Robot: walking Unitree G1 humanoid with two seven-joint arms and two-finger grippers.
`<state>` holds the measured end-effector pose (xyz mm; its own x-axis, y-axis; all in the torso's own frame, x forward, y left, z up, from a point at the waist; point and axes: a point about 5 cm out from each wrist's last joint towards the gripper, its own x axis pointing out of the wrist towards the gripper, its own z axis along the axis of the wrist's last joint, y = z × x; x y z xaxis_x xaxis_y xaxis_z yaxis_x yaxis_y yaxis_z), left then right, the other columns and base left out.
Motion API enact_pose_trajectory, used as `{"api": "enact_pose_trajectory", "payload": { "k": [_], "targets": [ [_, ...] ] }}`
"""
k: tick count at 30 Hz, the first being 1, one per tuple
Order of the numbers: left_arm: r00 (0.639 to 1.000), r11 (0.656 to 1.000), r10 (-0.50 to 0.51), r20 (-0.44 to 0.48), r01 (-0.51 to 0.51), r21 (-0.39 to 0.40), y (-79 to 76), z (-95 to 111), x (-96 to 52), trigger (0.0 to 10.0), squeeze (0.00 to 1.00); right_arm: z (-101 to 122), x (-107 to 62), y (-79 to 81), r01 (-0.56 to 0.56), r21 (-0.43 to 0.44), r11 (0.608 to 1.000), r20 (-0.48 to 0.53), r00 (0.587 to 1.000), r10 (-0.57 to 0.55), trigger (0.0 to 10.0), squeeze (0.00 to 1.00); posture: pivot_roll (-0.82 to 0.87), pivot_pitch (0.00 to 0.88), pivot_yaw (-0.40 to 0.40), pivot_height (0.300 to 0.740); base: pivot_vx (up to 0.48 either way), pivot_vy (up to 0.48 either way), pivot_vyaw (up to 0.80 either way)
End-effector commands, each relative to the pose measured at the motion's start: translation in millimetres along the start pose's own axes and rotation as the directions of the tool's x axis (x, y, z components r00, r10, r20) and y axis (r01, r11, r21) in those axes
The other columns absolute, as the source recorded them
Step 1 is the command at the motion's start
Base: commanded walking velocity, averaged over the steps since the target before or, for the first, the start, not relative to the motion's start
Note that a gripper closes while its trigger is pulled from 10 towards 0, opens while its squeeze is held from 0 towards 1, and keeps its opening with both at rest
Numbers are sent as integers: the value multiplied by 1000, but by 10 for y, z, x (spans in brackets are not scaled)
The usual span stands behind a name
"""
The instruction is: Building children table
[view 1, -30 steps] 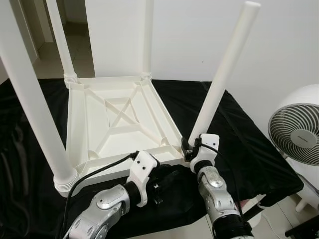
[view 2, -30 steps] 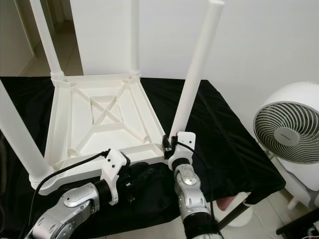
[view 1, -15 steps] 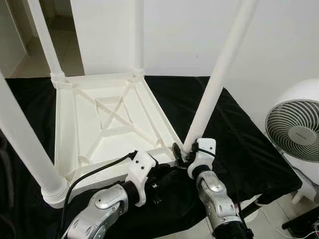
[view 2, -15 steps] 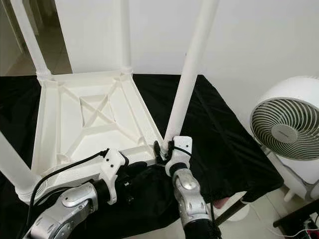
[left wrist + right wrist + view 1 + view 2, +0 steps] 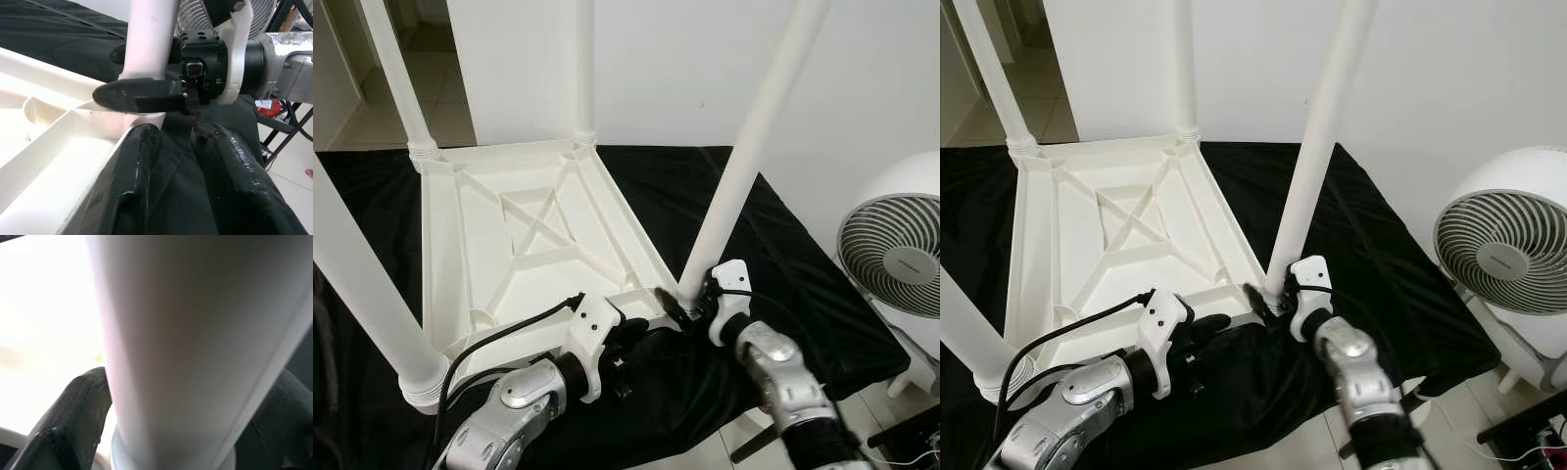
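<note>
White children's table (image 5: 524, 235) lies upside down on black-draped bench (image 5: 783, 264); 3 legs seated upright. Right pincer (image 5: 690, 305) clamped round base of 4th leg (image 5: 744, 166) at near right corner socket, leg leaning slightly. Left pincer (image 5: 168, 161) narrow, empty, over frame edge just beside socket. Judgement: square leg upright, steady frame, then press or twist home. Fan (image 5: 891, 259) stands right of the bench.

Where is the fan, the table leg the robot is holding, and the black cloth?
fan (image 5: 1506, 251), right eye view, on its front grille.
table leg (image 5: 745, 166), left eye view, mid-shaft.
black cloth (image 5: 808, 279), left eye view, bare part at the right.
</note>
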<state>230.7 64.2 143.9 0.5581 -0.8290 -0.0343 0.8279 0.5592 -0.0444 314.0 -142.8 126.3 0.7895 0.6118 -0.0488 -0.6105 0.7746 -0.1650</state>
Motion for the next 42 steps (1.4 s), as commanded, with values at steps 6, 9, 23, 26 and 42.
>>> {"api": "enact_pose_trajectory", "payload": {
  "k": [6, 9, 23, 26, 42],
  "targets": [
    [1000, 1000, -29, -12, 29, 12, -2, 10, 11, 10000, 0, -60, -1, -54, -253, -38, 967, -70, 966, 250, 6549, 0, 32, 30, -47, 740, 0, 0, 0],
    [1000, 1000, -27, -11, 27, 13, -2, 13, 12, 10000, 0, -76, -11, -34, -304, -36, 952, -77, 951, 301, 0, 0, 43, 28, -54, 740, 0, 0, 0],
    [1000, 1000, -16, -8, 16, 7, -7, 13, 2, 10000, 0, -226, -36, -30, -198, -35, 980, -83, 977, 195, 0, 0, 39, 31, -55, 740, 0, 0, 0],
    [1000, 1000, -18, -8, 18, 7, -6, 14, 4, 10000, 0, -231, -34, -32, -174, -38, 984, -78, 982, 171, 0, 0, 39, 31, -55, 740, 0, 0, 0],
    [999, 999, -33, -8, 34, 8, -12, 7, 31, 10000, 0, -306, -23, 172, 462, 90, 883, -115, 885, -451, 0, 0, 29, 9, -67, 740, 0, 0, 0]
  ]
}}
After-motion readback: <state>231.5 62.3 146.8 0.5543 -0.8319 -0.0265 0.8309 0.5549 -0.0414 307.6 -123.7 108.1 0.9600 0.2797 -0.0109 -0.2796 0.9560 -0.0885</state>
